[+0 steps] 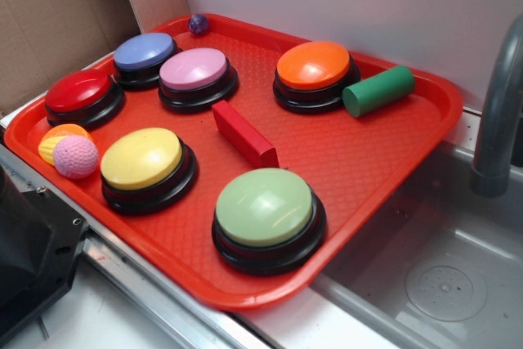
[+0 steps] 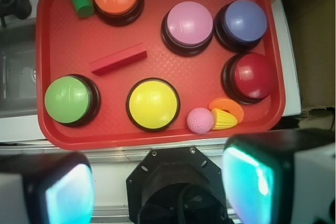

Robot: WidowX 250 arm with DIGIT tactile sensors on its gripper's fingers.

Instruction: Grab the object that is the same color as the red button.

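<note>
Red block (image 1: 244, 133) lies flat on the red tray (image 1: 384, 153), near the middle, between the pink button (image 1: 196, 76) and the light green button (image 1: 267, 217), touching neither. The red button (image 1: 82, 96) sits at the tray's far left edge in the exterior view, just beside the blue button (image 1: 144, 58). An orange button (image 1: 315, 73) stands next to a green cylinder (image 1: 378, 91) lying on its side, and a yellow button (image 1: 145, 167) sits near a pink ball (image 1: 75, 157) and an orange-and-yellow toy (image 1: 59, 140) that looks like corn. A small purple ball (image 1: 198, 24) rests in the tray's back corner.

No writing, brand or label can be read on any of these things.

The gripper (image 2: 157, 192) shows only in the wrist view, as two blurred fingers (image 2: 247, 182) with a glowing teal sheen at the bottom edge, cut off by the frame. The jaws stand wide apart with nothing between them, well away from the block. The tray rests on a bench beside a grey sink (image 1: 441, 267), whose tap (image 1: 498, 112) is cut off at the right edge.
</note>
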